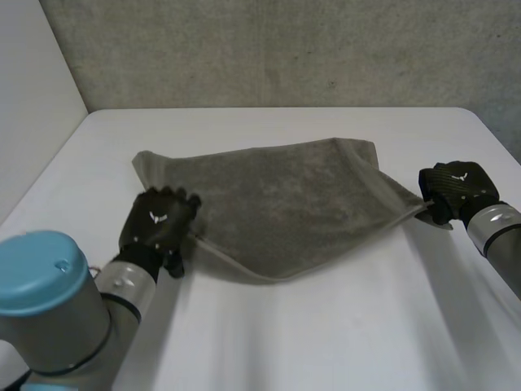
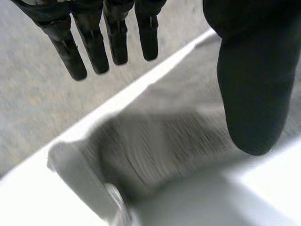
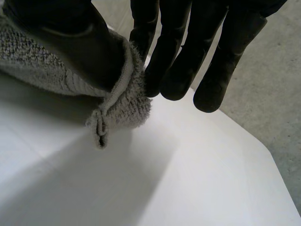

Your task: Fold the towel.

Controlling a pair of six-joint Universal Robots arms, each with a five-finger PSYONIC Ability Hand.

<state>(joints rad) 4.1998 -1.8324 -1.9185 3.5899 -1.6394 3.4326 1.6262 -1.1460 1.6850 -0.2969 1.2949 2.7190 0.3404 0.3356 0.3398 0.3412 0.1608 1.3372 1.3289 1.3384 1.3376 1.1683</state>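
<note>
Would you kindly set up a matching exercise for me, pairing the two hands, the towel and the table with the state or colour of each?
Things:
1. left hand
2. right hand
3. towel
4. table

States:
A. white
B. fingers straight, holding nothing
C. grey, spread out between the two hands
D. thumb and fingers pinching a corner of the cloth

Pairs: 1-B; 2-D; 3-C; 4-A

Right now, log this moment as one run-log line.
towel: spread out | left hand: open, at its near-left edge | right hand: pinching its right corner above the table
</note>
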